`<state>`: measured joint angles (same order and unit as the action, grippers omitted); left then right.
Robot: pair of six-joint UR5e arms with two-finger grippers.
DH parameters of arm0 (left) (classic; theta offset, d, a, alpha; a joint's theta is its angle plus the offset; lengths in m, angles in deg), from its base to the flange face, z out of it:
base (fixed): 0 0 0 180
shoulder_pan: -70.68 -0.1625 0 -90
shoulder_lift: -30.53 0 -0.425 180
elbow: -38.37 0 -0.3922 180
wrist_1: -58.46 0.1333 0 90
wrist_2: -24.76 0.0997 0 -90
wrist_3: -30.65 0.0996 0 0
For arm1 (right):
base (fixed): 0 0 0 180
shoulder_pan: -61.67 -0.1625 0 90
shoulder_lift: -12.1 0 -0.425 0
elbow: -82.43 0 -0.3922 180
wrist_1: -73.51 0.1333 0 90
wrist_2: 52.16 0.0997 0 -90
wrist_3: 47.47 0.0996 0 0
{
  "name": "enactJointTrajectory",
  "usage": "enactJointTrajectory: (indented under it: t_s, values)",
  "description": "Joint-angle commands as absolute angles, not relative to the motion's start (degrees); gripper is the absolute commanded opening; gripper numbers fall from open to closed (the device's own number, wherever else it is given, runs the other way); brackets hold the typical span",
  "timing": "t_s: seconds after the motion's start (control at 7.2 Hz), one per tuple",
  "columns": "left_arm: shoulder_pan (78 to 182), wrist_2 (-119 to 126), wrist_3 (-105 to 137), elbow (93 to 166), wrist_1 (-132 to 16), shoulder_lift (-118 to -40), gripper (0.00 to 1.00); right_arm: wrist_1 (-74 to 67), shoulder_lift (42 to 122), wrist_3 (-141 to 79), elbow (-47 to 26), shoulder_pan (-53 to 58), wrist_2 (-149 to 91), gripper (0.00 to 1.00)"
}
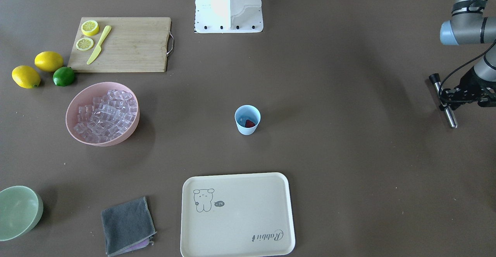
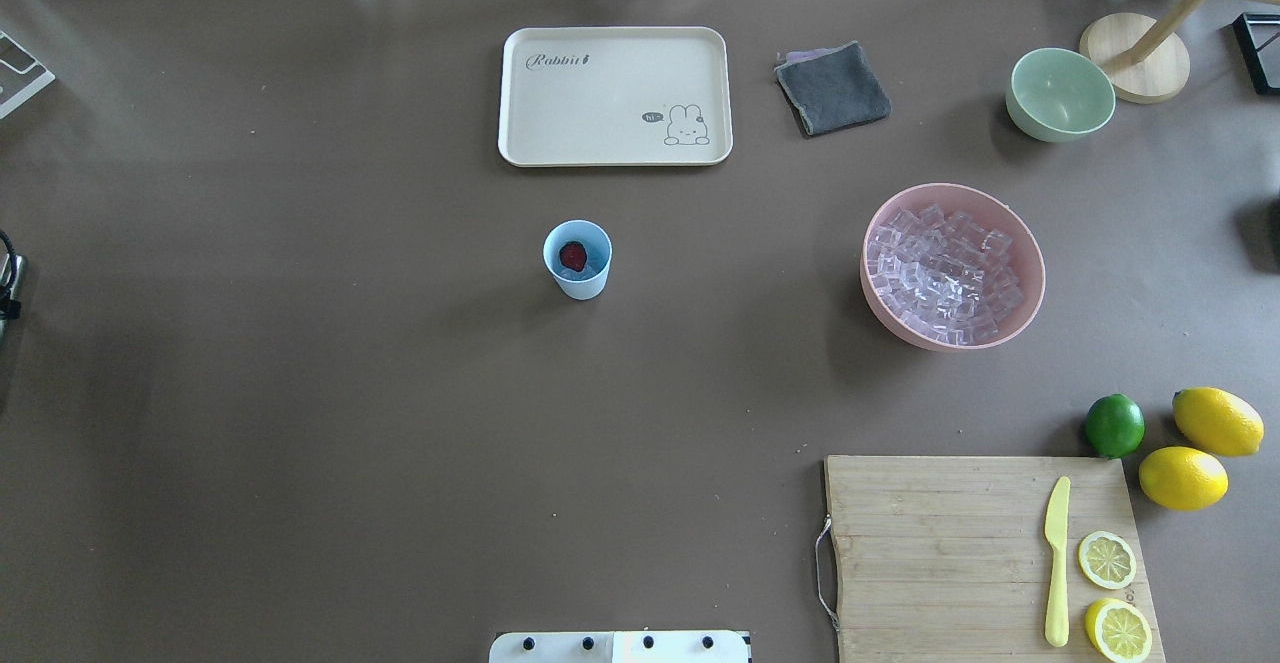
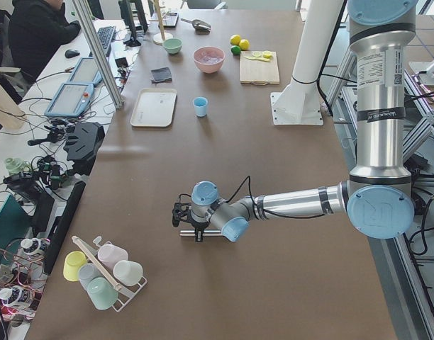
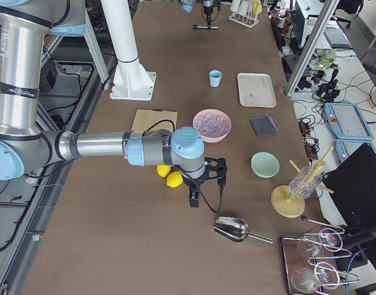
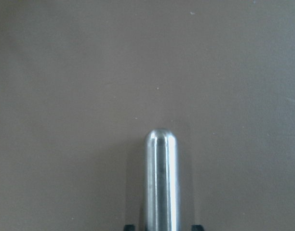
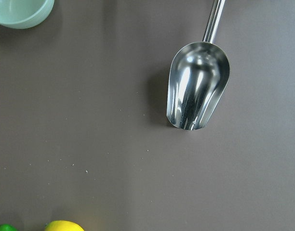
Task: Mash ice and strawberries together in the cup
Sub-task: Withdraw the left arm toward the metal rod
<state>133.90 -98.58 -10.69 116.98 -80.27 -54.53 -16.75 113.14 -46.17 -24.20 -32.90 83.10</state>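
Brown paper covers the long table (image 1: 348, 171). From the operators' side, the cup (image 1: 247, 119) stands alone mid-table with the strawberry (image 1: 250, 123) down inside it. Glassy ice (image 1: 106, 113) fills the pink bowl (image 1: 73, 121) well off to one side. At the far edge the left gripper (image 1: 443, 95) is closing around a metal rod (image 1: 449, 113), well apart from the cup.

From over the robot's shoulders, the strawberry shows red against something pale in the cup. That is likely ice, though it is too small to be sure.

At the left end, the near arm reaches low over the table with the rod about level and the cup far up the table.

At the right end, the right gripper (image 4: 200, 184) hangs near the lemons (image 4: 174, 179) and a steel scoop (image 4: 234, 228). It is released.

On the left wrist, the rod's rounded tip points out over the brown surface, with the fingertips (image 5: 130, 226) still apart from its sides.

On the right wrist, only the scoop, lying free, the rim of a green bowl (image 6: 22, 12), a lemon and a lime show, and no fingers.

To my eye the filling is done and the masher is nearly in hand, but mashing has not begun. Next the rod must cross to above the cup, turn tip-down, enter the mouth squarely and press gently, since the light, unheld cup could tip
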Motion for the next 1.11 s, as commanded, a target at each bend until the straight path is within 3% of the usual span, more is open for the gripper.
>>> enactJointTrajectory:
  t_s: [0.0,0.14,0.42,0.69,0.97]
  values:
    - [133.87,-98.20,-10.57,115.90,-81.80,-54.29,0.38,-16.75,113.26,-46.24,-24.36,-32.90,83.10,1.00]
    - [133.87,-98.12,-10.57,115.72,-82.16,-54.29,0.37,-16.75,113.35,-46.24,-24.62,-32.90,83.10,1.00]
    - [133.87,-98.38,-10.40,116.33,-82.25,-54.37,0.25,-16.75,113.35,-46.24,-24.71,-32.90,83.10,1.00]
    - [134.48,-98.38,-10.13,123.15,-81.64,-55.33,0.24,-16.75,113.35,-46.42,-24.71,-32.99,83.10,1.00]
    - [138.68,-93.50,-11.97,131.06,-75.97,-62.33,0.24,-16.75,113.26,-46.33,-24.62,-32.99,83.02,1.00]
